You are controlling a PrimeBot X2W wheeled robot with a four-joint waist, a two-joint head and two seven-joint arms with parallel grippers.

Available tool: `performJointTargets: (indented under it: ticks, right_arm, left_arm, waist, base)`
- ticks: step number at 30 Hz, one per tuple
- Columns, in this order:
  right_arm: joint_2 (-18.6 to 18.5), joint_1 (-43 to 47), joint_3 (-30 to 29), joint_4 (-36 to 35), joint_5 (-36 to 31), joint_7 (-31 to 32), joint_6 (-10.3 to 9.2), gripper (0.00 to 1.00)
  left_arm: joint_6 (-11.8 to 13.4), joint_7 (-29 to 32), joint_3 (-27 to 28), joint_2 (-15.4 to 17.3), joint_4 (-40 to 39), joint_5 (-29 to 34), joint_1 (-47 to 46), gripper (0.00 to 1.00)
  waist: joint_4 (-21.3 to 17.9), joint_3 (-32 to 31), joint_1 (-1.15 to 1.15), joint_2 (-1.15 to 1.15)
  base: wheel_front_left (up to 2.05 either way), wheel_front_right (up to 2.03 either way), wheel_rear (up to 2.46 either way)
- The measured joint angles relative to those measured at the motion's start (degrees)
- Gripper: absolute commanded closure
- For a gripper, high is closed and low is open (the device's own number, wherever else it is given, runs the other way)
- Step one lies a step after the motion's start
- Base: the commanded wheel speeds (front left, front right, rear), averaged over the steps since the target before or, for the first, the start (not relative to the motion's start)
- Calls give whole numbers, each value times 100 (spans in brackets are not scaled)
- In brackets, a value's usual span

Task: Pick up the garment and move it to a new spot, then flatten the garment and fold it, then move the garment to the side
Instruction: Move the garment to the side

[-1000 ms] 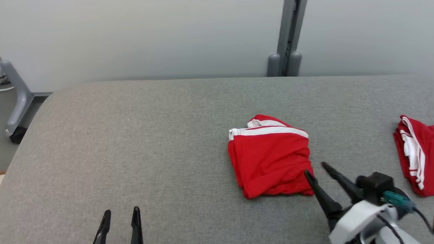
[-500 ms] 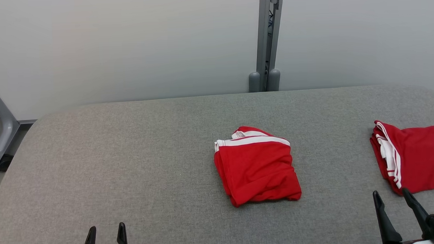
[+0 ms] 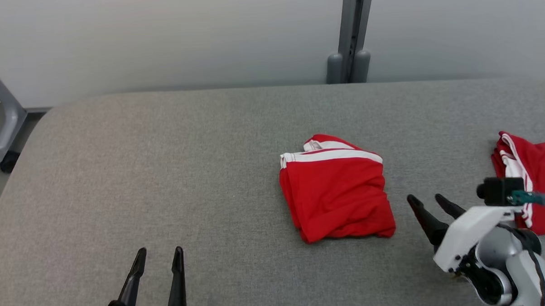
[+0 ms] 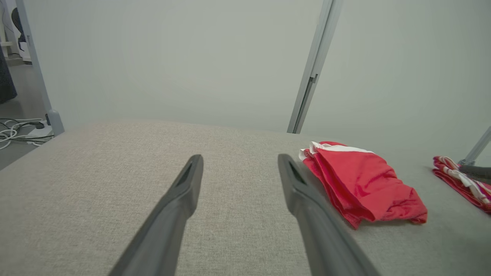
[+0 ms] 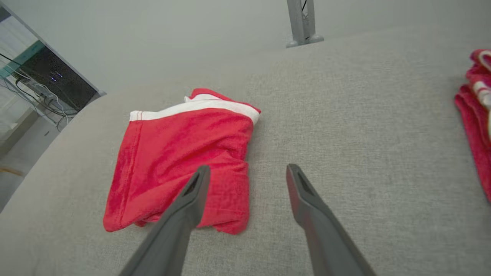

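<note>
Whereas it touched before, right gripper (image 3: 423, 197) clears garment (image 3: 335, 196).

The folded garment (image 3: 335, 191) lies on the table (image 3: 164, 175) just left of the right gripper (image 3: 424, 197), a little ahead of its tips. A second garment (image 3: 538, 171) lies on the table to that gripper's right. From the left gripper (image 3: 160, 250), the folded garment sits ahead and well to the right.

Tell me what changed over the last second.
The right gripper, earlier at the folded garment's lower right corner, now stands apart to its right, open and empty. The garment, the second red garment and the open left gripper stayed put.
</note>
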Motion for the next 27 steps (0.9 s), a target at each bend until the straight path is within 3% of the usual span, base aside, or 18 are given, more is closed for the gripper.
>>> performJointTargets:
  ticks: [5, 14, 15, 16, 22, 27]
  right_arm:
    - [66, -745, 47, 683, 199, 801, 2, 0]
    - [370, -1525, 4, 1864, 153, 917, 2, 0]
    - [424, -1586, 19, 1895, 274, 917, 1, 60]
    - [468, -1637, 63, 1896, 448, 923, 1, 100]
    - [475, -1662, 432, 1641, 1079, 886, 2, 100]
    - [-333, -1644, 861, 1104, 1042, 1158, 2, 100]
  left_arm:
    - [-4, 0, -170, 7, 92, -26, -320, 0]
    - [78, 0, -396, 3, 111, -146, -633, 0]
    - [91, 0, -396, 3, 104, -148, -633, 0]
    - [121, 0, -390, 5, 101, -164, -637, 0]
    - [191, 0, -286, 7, -27, -204, -661, 0]
    - [164, 0, -152, 3, -235, -109, -662, 0]
  waist:
    - [307, 343, 0, 0]
    - [809, 850, 0, 0]
    - [826, 888, 0, 0]
    - [824, 920, 0, 0]
    - [443, 948, 0, 0]
    - [-170, 974, 0, 0]
  base:
    - [0, 0, 0]
    - [0, 0, 0]
    - [0, 0, 0]
    - [0, 0, 0]
    - [0, 0, 0]
    - [0, 0, 0]
